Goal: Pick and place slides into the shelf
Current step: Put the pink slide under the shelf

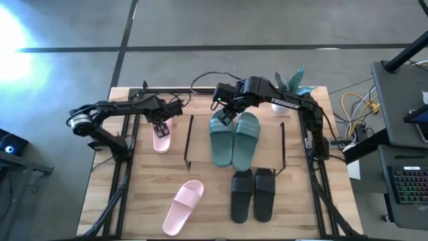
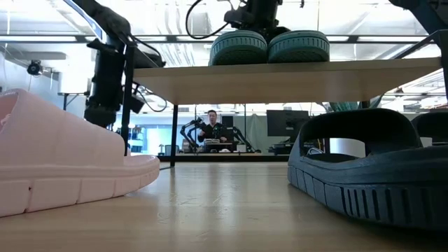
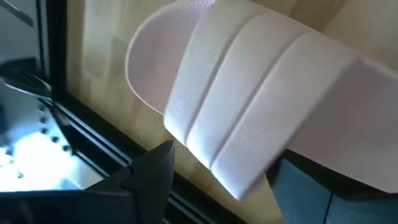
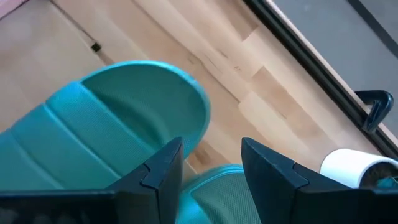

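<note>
- Right gripper (image 1: 223, 115) hovered over the shelf (image 1: 194, 163), fingers parted and empty (above the teal slides' (image 1: 234, 139) far ends).
- Left gripper (image 1: 162, 126) straddled a pink slide (image 1: 162, 137), just beside the shelf's end frame.
- Black slides (image 1: 253, 194) and another pink slide (image 1: 182, 206) lay near the table's (image 1: 140, 194) front edge.

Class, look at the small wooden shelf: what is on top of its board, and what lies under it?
On the shelf lie two teal-green slides, side by side, the right gripper above one. In the low view nothing shows under the board; from above that space is covered.
</note>
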